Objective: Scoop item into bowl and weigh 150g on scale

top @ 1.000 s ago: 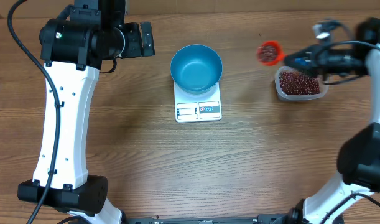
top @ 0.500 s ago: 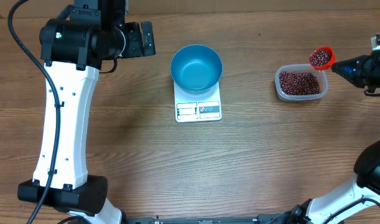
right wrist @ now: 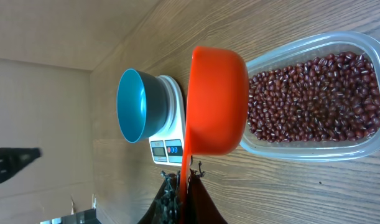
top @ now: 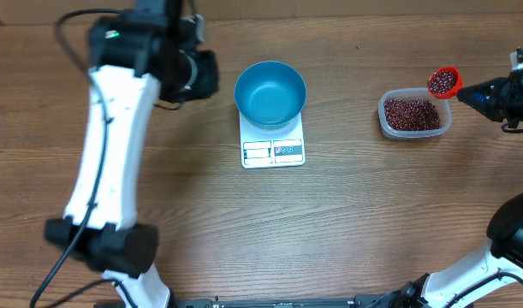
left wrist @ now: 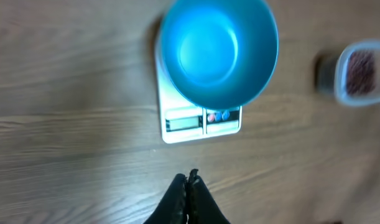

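The blue bowl [top: 270, 92] sits empty on the white scale [top: 273, 147]. The beans [top: 411, 114] fill a clear container to the right. My right gripper [top: 473, 92] is shut on the handle of a red scoop [top: 443, 81], which holds beans at the container's far right corner. The right wrist view shows the scoop [right wrist: 217, 99] side-on above the beans [right wrist: 314, 93], its handle between my right gripper's [right wrist: 182, 173] jaws. My left gripper [left wrist: 188, 174] is shut and empty, above bare wood, a short way off the scale's [left wrist: 202, 121] display edge and the bowl [left wrist: 217, 50].
The clear container [top: 383, 124] stands about a hand's width right of the scale. The left arm [top: 115, 128] stretches over the table's left side. Brown wood lies all round the scale.
My left gripper has gone from open to shut and its arm has shifted right. The scoop moved from left of the container to its far right corner, then held still.
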`<state>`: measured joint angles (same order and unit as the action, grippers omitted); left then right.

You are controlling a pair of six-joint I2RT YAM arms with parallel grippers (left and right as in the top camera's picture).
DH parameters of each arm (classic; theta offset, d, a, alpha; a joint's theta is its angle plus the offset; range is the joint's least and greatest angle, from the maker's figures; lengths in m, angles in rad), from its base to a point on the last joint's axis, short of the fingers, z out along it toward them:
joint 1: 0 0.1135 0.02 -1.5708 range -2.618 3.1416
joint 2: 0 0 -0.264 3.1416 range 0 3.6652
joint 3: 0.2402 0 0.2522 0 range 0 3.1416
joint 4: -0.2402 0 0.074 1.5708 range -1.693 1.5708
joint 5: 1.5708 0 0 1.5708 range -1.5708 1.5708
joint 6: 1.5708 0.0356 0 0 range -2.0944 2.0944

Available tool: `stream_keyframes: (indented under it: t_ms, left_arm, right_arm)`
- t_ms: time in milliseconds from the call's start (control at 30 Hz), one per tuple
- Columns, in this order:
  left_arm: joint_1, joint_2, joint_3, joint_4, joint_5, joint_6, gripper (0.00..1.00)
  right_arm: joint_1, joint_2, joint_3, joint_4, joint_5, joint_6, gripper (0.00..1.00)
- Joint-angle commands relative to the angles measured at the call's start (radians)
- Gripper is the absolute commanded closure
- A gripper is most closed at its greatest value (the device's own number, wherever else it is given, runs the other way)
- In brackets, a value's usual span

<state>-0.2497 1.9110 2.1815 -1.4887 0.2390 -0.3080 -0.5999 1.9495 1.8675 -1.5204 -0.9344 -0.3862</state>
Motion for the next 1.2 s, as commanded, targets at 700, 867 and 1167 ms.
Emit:
stream_keyframes:
  t_ms: [700, 867, 1167]
  left_arm:
    - [-0.545, 0.037, -0.454, 0.346, -0.381, -0.282, 0.96]
    - [-0.504, 0.035, -0.556, 0.508, -0.382, -0.244, 0.96]
    - [-0.484, 0.037, -0.719, 0.761, -0.542, -0.103, 0.96]
  right_arm:
    - [0.000, -0.019, -0.003, 0.005, -0.001, -0.011, 0.96]
    - [0.000, -0.019, -0.003, 0.004, -0.001, -0.011, 0.96]
    - [0.000, -0.019, -0.003, 0.001, 0.000, -0.011, 0.96]
